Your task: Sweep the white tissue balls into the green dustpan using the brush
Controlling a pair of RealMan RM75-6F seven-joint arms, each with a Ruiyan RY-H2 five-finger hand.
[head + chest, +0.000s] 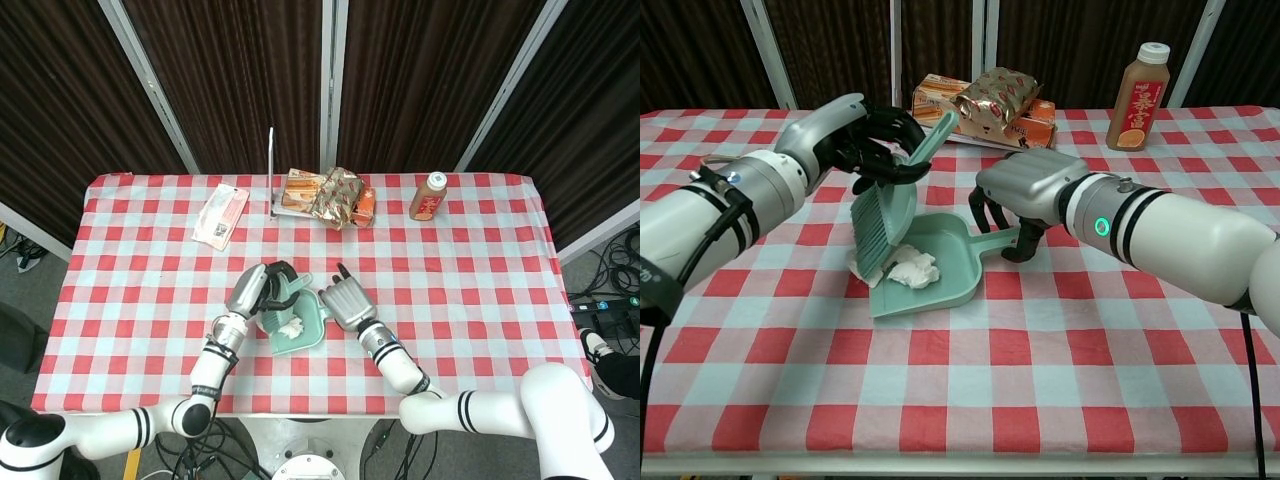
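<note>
Now brush [883, 222] near-upright, bristles down; left robot hand [862, 140] gripping handle.

Bright, even overhead light, soft shadows under both arms, sharp focus, dark curtains behind.

You are looking at a table [480, 300] covered by a red-and-white checked cloth [130, 300], which hangs a little over the near edge; behind it you see dark brown curtains [230, 80] in close vertical folds, crossed by pale metal posts [148, 85] (some slanting in the head view); the floor [30, 300] to either side is grey, with black cables [615, 270] lying at the right; the light is even.
</note>
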